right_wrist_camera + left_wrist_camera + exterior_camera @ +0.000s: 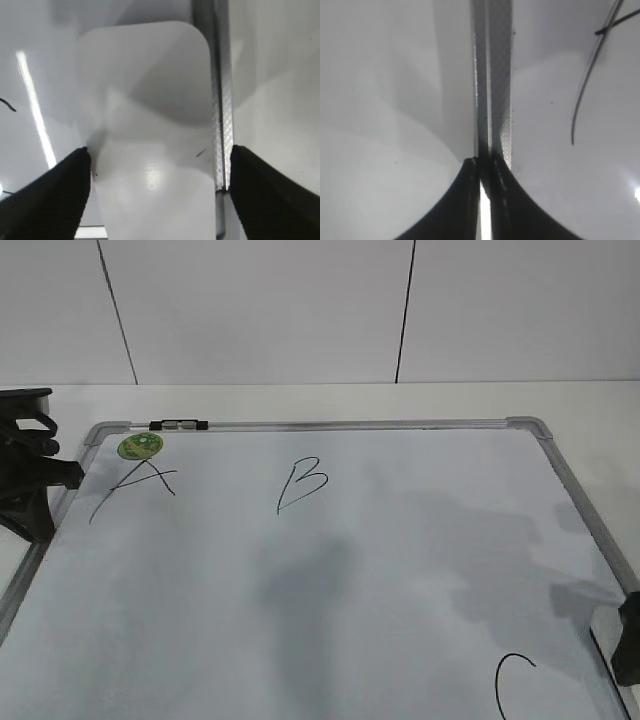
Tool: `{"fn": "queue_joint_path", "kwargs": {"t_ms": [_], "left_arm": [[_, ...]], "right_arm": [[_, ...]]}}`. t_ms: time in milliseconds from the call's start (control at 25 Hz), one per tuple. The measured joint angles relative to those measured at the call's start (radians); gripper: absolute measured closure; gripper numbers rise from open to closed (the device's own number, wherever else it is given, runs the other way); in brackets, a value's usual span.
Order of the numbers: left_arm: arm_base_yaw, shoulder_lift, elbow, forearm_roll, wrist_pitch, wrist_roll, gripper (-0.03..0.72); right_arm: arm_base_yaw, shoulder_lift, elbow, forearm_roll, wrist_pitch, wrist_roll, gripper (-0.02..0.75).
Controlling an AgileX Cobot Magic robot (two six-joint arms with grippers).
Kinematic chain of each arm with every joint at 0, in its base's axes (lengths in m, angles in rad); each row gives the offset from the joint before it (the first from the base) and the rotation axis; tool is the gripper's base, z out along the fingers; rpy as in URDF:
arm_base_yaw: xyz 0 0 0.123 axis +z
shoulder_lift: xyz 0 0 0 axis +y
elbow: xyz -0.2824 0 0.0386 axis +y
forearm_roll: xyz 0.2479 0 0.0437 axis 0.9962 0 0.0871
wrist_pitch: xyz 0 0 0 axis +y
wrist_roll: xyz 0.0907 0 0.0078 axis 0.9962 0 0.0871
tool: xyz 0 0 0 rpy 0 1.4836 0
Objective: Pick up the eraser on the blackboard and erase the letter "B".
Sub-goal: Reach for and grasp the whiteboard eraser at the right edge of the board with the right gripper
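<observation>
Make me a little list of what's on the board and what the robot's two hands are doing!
board: blackboard, white with grey frame
letters: A, letter "B", C
sticker: green sticker above the A
eraser: eraser, white, lying by the frame
right tool: right tool open, one finger each side of the eraser
left tool: left tool shut, over the frame's left edge
B: not erased yet

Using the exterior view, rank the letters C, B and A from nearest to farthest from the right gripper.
From the right gripper:
1. The letter C, bottom right, close beside it.
2. The letter "B", upper middle of the blackboard.
3. The letter A, far upper left.
</observation>
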Motion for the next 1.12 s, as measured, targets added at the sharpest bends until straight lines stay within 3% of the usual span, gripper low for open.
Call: {"fn": "queue_joint_path", "kwargs": {"t_ms": [1120], "left_arm": [[0.0, 0.0, -0.001, 0.0, 0.0, 0.0, 0.669]], "right_arm": [[0.0, 0.076, -0.008, 0.014, -0.037, -0.009, 0.142]]}}
